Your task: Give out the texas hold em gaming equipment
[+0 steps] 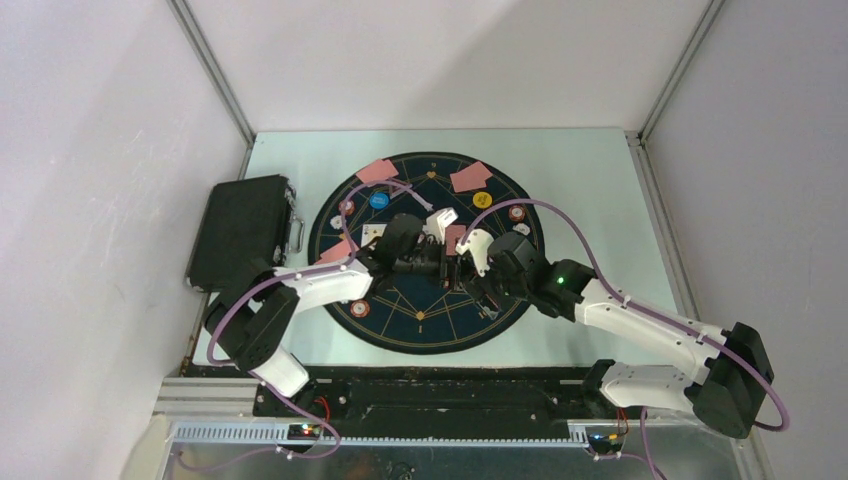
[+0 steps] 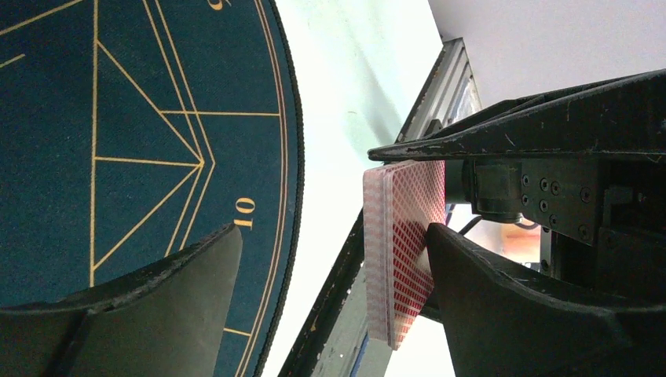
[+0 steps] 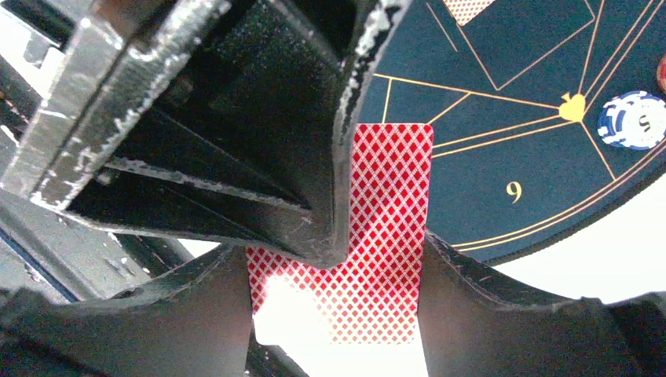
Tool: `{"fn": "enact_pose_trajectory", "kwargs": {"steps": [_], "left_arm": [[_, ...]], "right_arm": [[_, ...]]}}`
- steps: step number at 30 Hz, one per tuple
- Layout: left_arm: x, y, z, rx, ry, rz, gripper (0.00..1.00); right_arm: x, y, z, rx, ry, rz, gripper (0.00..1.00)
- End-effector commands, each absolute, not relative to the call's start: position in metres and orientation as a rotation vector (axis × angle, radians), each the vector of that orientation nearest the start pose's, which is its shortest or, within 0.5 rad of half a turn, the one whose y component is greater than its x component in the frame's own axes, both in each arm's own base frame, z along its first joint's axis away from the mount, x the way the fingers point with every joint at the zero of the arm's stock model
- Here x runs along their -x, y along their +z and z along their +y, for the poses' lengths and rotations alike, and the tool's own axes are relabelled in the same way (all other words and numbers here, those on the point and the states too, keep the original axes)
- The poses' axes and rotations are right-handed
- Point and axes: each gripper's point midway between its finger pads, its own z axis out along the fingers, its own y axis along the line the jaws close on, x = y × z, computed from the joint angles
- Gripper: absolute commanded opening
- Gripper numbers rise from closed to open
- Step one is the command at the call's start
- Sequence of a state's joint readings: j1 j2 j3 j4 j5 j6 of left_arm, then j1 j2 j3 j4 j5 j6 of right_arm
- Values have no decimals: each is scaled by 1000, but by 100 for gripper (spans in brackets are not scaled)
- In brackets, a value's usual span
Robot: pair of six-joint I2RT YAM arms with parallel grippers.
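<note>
A stack of red-patterned playing cards (image 3: pixel 389 236) stands on edge between my right gripper's (image 3: pixel 336 253) two fingers, which are shut on its sides above the mat. My left gripper (image 2: pixel 334 236) is open: one finger (image 2: pixel 471 283) rests against the stack's top card (image 2: pixel 408 236) and the other finger (image 2: pixel 181 283) is well clear of it. In the top view both grippers meet over the mat's middle, the left gripper (image 1: pixel 432 265) facing the right gripper (image 1: pixel 468 270). Pink cards (image 1: pixel 377 170) (image 1: pixel 470 177) lie at the mat's far edge. A blue chip (image 1: pixel 378 199) and a yellow chip (image 1: pixel 482 199) lie beside them.
The dark round mat (image 1: pixel 425 330) with gold lines covers the table's middle. A black case (image 1: pixel 240 232) lies at the left edge. Red-white chips (image 1: pixel 347 208) (image 1: pixel 517 213) and a blue-white chip (image 3: pixel 631 119) lie on the mat. Grey walls close in three sides.
</note>
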State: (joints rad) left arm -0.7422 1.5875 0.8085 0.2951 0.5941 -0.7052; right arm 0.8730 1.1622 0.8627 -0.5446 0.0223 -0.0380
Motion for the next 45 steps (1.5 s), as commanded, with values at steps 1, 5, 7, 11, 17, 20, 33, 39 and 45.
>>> {"fn": "enact_pose_trajectory", "kwargs": {"steps": [1, 5, 7, 11, 17, 20, 33, 39, 45], "left_arm": [[-232, 126, -353, -455, -1322, 2257, 92], [-236, 123, -344, -429, -1302, 2271, 89], [-237, 122, -341, -421, -1297, 2275, 87], [-235, 126, -340, -427, -1305, 2263, 84], [-228, 151, -343, -454, -1385, 2193, 74], [-227, 161, -342, -454, -1389, 2166, 68], [-228, 177, -337, -452, -1357, 2142, 32], [-230, 182, -333, -442, -1319, 2142, 2], [-238, 182, -312, -400, -1175, 2155, 0]], "right_arm": [[-205, 161, 241, 1031, 416, 2078, 0], [-204, 164, 240, 1024, 421, 2071, 0], [-204, 165, 240, 1022, 422, 2069, 0], [-204, 165, 240, 1022, 422, 2070, 0], [-205, 161, 241, 1028, 417, 2078, 0], [-206, 159, 241, 1029, 411, 2086, 0], [-209, 152, 238, 1019, 389, 2113, 0], [-212, 149, 234, 998, 377, 2134, 0], [-215, 147, 229, 968, 367, 2162, 0]]}}
